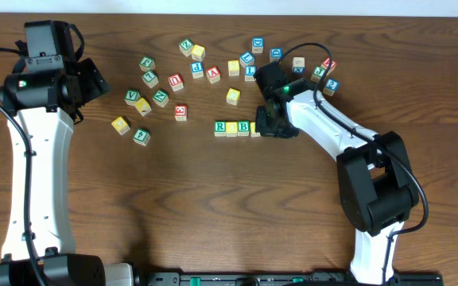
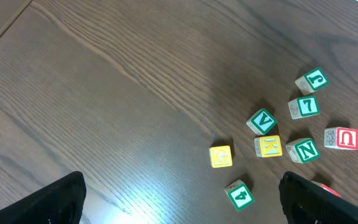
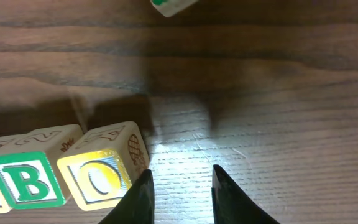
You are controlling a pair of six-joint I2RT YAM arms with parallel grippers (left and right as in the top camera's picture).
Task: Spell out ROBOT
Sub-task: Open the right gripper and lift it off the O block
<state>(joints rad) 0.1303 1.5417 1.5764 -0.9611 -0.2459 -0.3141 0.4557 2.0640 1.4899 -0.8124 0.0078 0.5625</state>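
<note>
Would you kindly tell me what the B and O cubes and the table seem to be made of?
B cube and O cube: probably pale wood, bare embossed sides, painted glossy faces. Table: dark wood or wood-look laminate; grain lines, glare suggesting smooth sheen.

Four cubes stand in a row in the middle of the table [image 1: 213,222], the right gripper [image 1: 270,125] at the row's end.
R cube [image 1: 220,127], yellow cube [image 1: 231,128] and B cube [image 1: 243,127] sit touching, a second yellow cube [image 1: 254,127] a small gap from B, the last half under the gripper. Loose cubes [image 1: 176,80] scatter toward the far edge.
</note>
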